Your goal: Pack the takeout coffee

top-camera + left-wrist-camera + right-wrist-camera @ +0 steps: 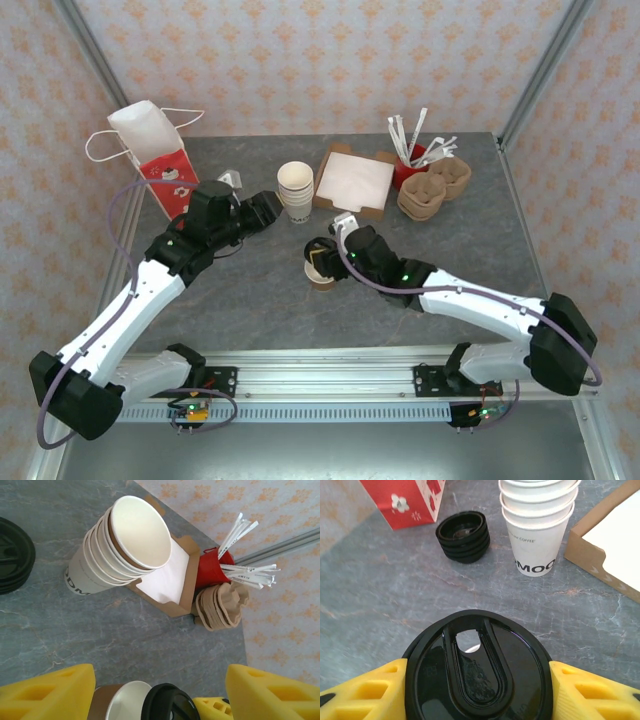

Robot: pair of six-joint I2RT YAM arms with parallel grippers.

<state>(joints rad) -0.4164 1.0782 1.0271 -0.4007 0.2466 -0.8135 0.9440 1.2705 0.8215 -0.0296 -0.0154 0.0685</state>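
Black lid clamped in right claw, by lidless paper cup; left claw wide, empty. Step looks like lidding; next needs lid centred on rim.

Grey marbled table; cream wall with orange flower motifs. Red gift bag with white flowers. Cream cups with black lettering. Tan coffee cup, glossy black lid, yellow fingers. Spare lids black. Brown box, white napkins, red holder, white straws, tan trays. Arms white and black
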